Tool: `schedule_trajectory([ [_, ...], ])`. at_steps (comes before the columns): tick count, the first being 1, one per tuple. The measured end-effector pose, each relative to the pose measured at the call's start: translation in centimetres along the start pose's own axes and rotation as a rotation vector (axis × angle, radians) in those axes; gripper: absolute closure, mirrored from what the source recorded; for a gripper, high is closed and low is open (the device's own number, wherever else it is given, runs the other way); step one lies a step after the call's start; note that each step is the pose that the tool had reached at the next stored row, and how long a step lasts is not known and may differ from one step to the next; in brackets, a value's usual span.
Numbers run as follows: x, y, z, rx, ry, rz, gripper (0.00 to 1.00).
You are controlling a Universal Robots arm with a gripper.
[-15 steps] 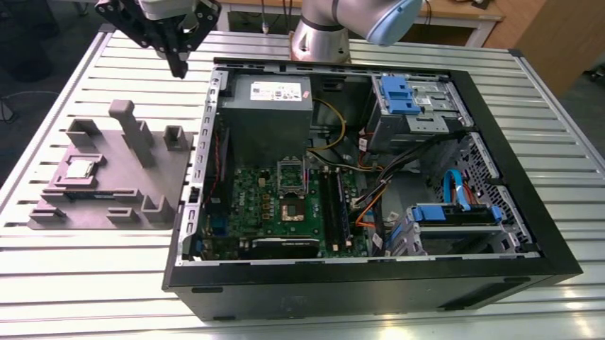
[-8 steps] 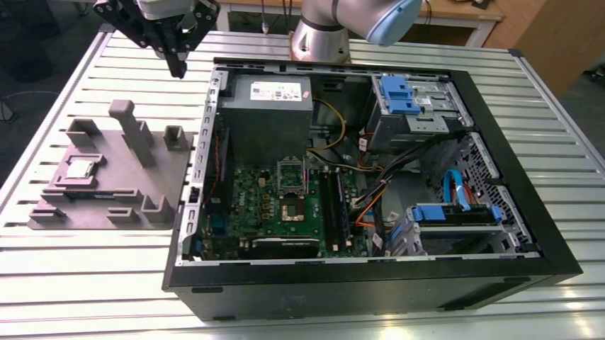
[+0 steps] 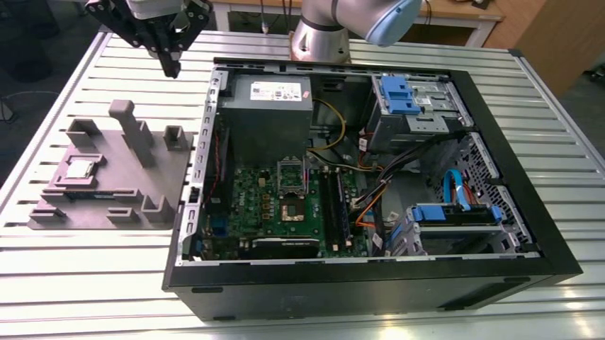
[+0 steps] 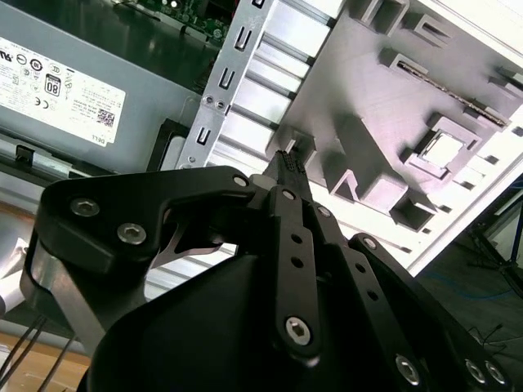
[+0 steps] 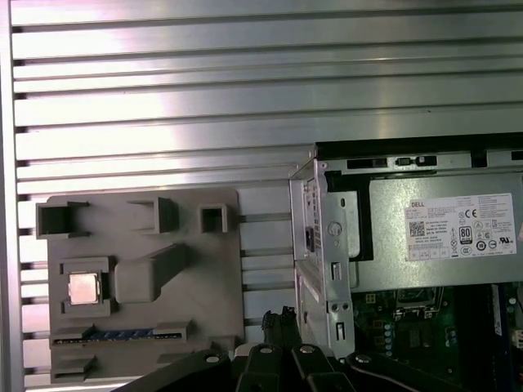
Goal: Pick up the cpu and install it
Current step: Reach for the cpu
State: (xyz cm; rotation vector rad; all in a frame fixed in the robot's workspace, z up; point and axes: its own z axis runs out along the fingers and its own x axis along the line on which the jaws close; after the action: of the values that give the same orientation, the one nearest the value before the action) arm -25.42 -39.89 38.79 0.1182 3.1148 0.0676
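The cpu, a small square chip with a shiny metal top, lies in a pocket of the grey fixture block on the table, at the exterior view's left of the open computer case. Both wrist views show the cpu untouched in the fixture block. My gripper hangs above the table beyond the fixture, near the case's far corner, well away from the chip. Its black fingertips are pressed together with nothing between them. On the motherboard the socket is uncovered, its bracket raised.
A grey power supply with a white label fills the case's far corner next to the gripper. Blue drive bays and loose cables take up the case's other side. The arm's base stands behind the case. Upright posts rise from the fixture.
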Motion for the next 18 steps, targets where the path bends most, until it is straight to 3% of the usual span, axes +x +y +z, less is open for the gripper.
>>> schedule_trajectory([
  [18, 1.12, -0.08, -0.02, 0.0000, 0.0000, 0.000, 0.90],
])
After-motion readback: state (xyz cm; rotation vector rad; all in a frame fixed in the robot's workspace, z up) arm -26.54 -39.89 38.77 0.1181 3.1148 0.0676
